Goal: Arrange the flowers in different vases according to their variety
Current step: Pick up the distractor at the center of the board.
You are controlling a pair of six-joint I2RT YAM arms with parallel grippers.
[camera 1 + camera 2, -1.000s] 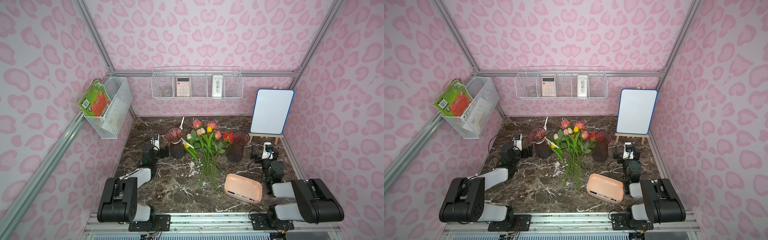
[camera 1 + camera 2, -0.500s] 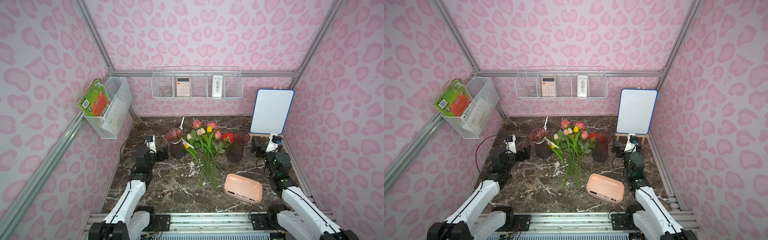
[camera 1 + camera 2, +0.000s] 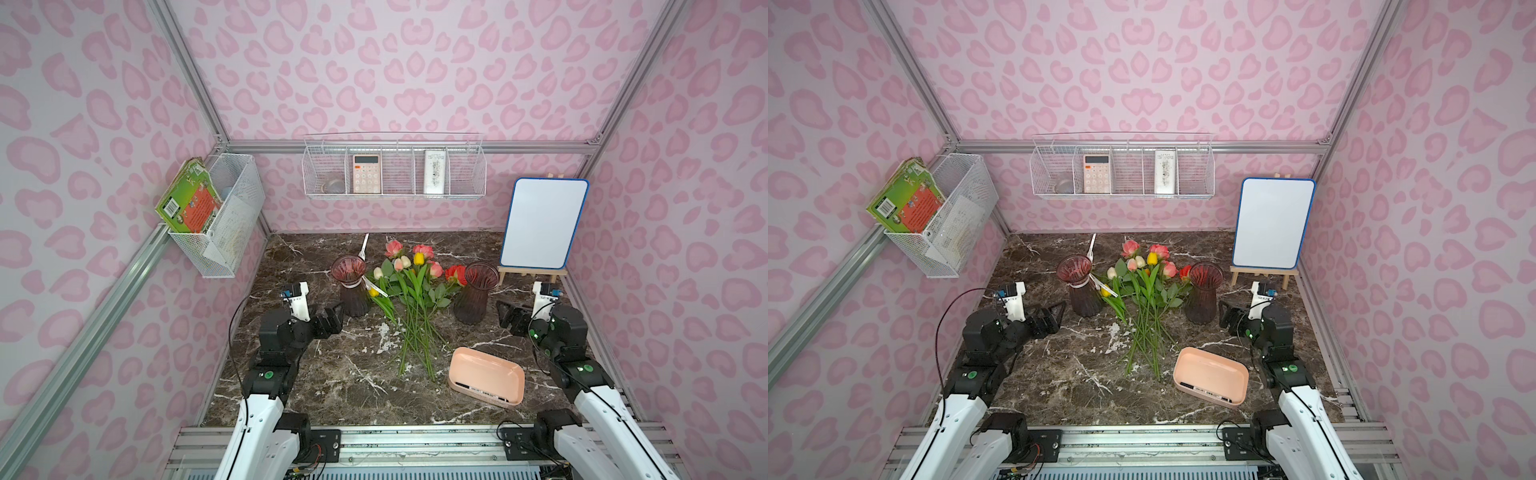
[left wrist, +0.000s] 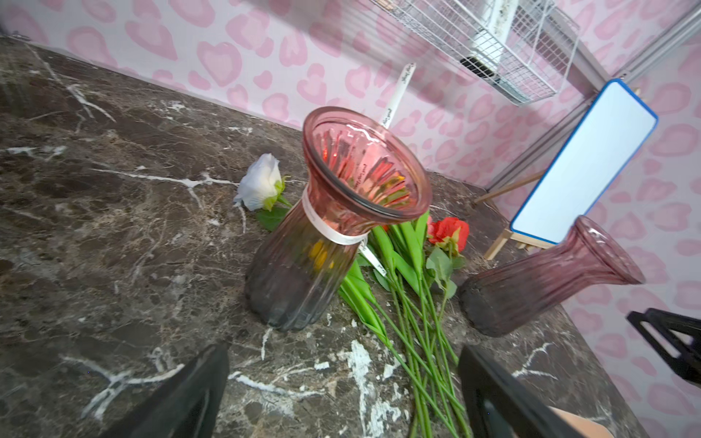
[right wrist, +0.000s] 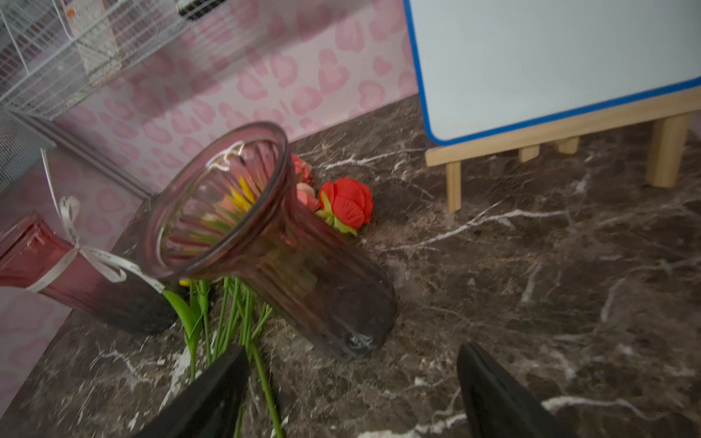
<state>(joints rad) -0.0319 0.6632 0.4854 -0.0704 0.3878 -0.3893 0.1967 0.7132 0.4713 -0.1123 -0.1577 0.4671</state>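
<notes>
Soft, even light is filling both top views, leaving only faint shadows on the bench (image 3: 332, 374). Both wrist views are smearing toward their edges, blurring the wire shelf (image 4: 512, 64).

Left arm (image 3: 270, 374) and right arm (image 3: 582, 374), white lower links (image 3: 257, 428), black joint housings (image 3: 276, 330) with green dots (image 3: 266, 374), white camera mounts (image 3: 298, 305), looping black cables (image 3: 231, 336), black wedge-shaped fingers (image 4: 182, 402).
</notes>
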